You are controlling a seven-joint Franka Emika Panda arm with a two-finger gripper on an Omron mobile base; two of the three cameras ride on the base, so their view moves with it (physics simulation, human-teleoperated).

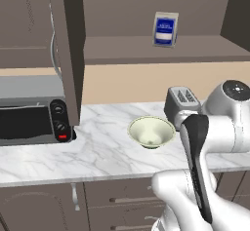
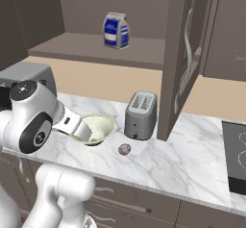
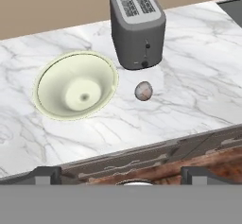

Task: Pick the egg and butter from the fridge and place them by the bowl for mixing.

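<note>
We see the bowl point(image 3: 75, 86) at left on the marble counter point(image 3: 198, 90), the egg point(image 3: 143, 90) just beside it, set there ready for mixing, the toaster point(image 3: 138, 27) behind; our gripper point(image 3: 121, 176) hangs spread wide, holding nothing

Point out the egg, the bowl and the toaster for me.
egg point(image 3: 143, 90): hand view, middle of its shell.
bowl point(image 3: 47, 74): hand view, inner wall near the rim.
toaster point(image 3: 142, 41): hand view, its front face below the slots.
</note>
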